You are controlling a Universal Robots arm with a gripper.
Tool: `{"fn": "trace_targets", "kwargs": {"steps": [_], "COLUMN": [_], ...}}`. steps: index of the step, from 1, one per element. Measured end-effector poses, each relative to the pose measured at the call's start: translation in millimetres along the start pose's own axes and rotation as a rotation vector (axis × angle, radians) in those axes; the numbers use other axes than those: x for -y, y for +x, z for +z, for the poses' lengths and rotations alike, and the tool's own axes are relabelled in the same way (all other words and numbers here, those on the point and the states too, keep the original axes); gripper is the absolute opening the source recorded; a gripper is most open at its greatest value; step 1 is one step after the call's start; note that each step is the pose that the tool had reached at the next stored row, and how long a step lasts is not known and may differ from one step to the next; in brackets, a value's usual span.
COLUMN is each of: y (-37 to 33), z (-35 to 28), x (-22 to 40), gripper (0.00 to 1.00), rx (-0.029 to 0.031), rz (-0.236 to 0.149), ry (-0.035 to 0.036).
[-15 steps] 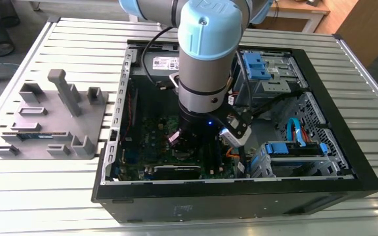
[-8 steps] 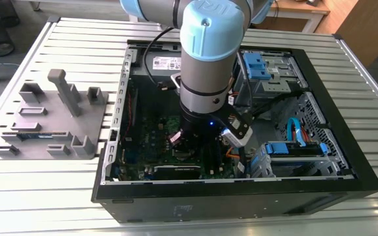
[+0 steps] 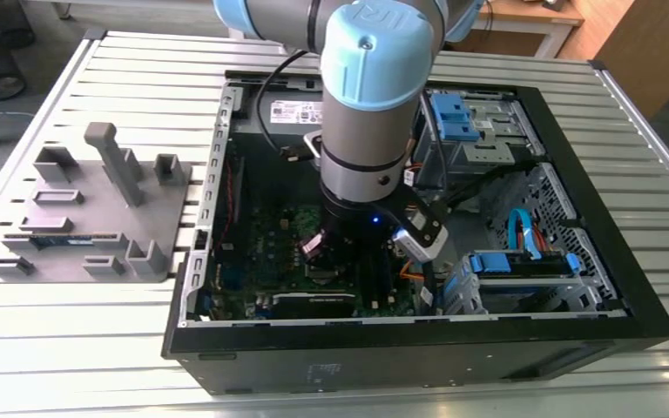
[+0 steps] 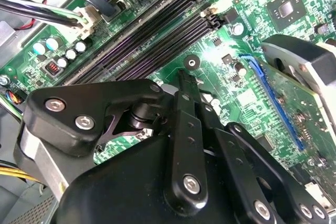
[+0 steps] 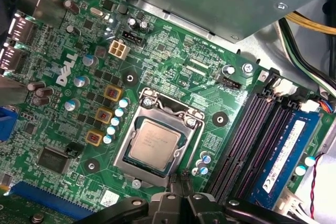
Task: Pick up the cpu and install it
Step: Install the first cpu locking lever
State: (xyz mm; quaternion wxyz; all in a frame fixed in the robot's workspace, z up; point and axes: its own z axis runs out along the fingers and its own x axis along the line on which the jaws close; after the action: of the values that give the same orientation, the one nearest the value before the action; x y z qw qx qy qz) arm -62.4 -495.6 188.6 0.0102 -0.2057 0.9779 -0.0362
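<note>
CPU (image 5: 155, 144), with its silvery-grey square top, lies seated flat within the socket frame (image 5: 157, 109) on the green motherboard (image 5: 173, 61), as we see in the first wrist view; the metal frame surrounds it on all sides and the chip sits level rather than tilted. We judge from this that the pick and the placement are already accomplished, the chip being in its socket and not in the jaws. Whether the frame is fully latched down we cannot tell. The gripper (image 5: 185, 178) hangs just above the board, close beside the socket's edge, with its dark linkage in the foreground of both wrist views; in the second wrist view the fingers (image 4: 185, 85) appear drawn together into a narrow point with nothing between them, so we read the jaws as closed and empty. In the exterior view the arm (image 3: 368, 104) reaches straight down into the open computer case (image 3: 591, 261), which rests on the slatted desk (image 3: 102, 348). Beside the socket run the black memory slots (image 5: 247, 140), one carrying a blue memory stick (image 5: 286, 153) with a white label
</note>
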Motion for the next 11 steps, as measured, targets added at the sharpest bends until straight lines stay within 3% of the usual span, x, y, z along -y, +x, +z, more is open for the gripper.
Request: {"fn": "trace_targets", "kwargs": {"steps": [7,11], "y": [-1.0,-1.0], "z": [1.2,-5.0], "x": [0.2,0.6], "gripper": [0.11,0.11], "rx": [0.0002,0.0007], "rz": [-0.001,-0.001], "ry": [-0.0003,-0.0008]}}
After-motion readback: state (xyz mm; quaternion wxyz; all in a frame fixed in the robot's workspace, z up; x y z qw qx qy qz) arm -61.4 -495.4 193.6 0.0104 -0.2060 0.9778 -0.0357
